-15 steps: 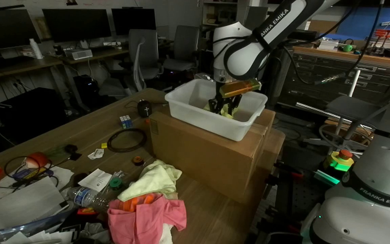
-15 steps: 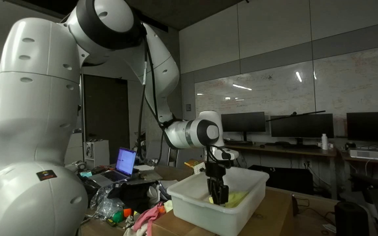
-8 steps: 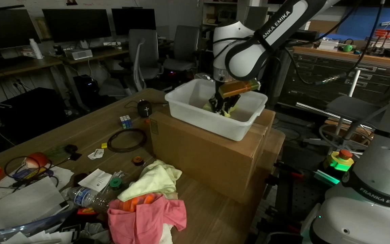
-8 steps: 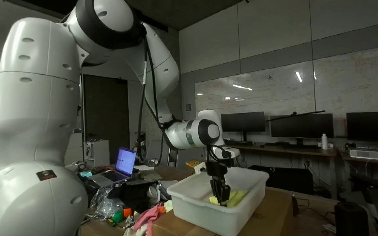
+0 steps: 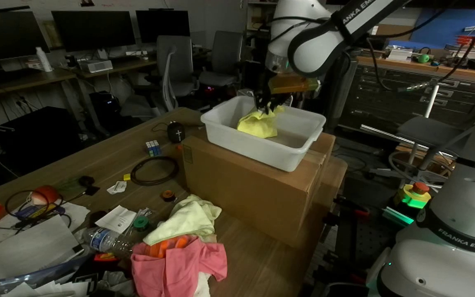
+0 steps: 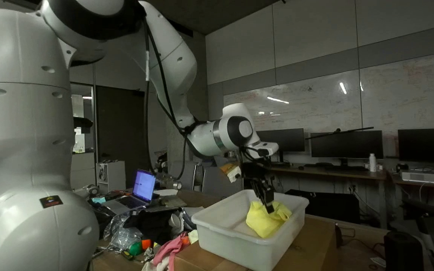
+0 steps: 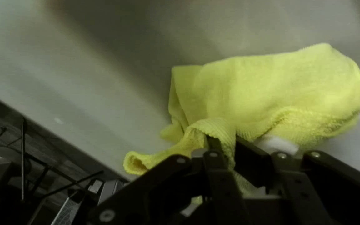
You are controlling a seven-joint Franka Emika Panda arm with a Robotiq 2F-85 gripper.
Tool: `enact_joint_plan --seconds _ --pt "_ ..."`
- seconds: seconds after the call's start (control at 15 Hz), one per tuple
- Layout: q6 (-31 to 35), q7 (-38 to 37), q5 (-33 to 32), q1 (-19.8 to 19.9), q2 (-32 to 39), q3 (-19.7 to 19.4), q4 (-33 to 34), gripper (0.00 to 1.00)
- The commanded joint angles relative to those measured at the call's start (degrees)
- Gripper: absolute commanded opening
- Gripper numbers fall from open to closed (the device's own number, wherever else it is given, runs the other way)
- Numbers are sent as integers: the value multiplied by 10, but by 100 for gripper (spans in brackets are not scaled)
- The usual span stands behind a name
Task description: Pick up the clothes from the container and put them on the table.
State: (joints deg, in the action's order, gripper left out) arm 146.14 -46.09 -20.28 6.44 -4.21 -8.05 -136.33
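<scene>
- Your gripper [image 7: 227, 145] pinches a fold of the yellow cloth [image 7: 270, 87], which is inside the container [image 5: 248, 149]; that small hold could slip.
- The cloth's loose part may snag on the container if you swing out low.
- Under the container, a cardboard box [image 5: 241, 189] stands on a cluttered table [image 5: 258, 272]; beyond the container, chairs [image 5: 174, 62] and monitors [image 5: 93, 33].

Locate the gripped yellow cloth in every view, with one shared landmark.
In an exterior view: yellow cloth, just above and right of centre.
In an exterior view: yellow cloth, low, right of centre.
Wrist view: yellow cloth, right of centre.
Shared landmark: white tub, in all three.
</scene>
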Motion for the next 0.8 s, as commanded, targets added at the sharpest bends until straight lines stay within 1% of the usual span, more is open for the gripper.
enact_joint_plan --seconds 0.0,0.2,0.33,0.47,0.73 --pt "35 -36 -45 29 -120 17 -48 3" --pt "65 -52 -54 57 -185 50 -60 3" --pt "91 -59 -40 72 -220 76 -66 3" --pt "108 -65 -20 80 -244 99 -67 3" --pt "142 -89 13 93 -263 142 -63 3"
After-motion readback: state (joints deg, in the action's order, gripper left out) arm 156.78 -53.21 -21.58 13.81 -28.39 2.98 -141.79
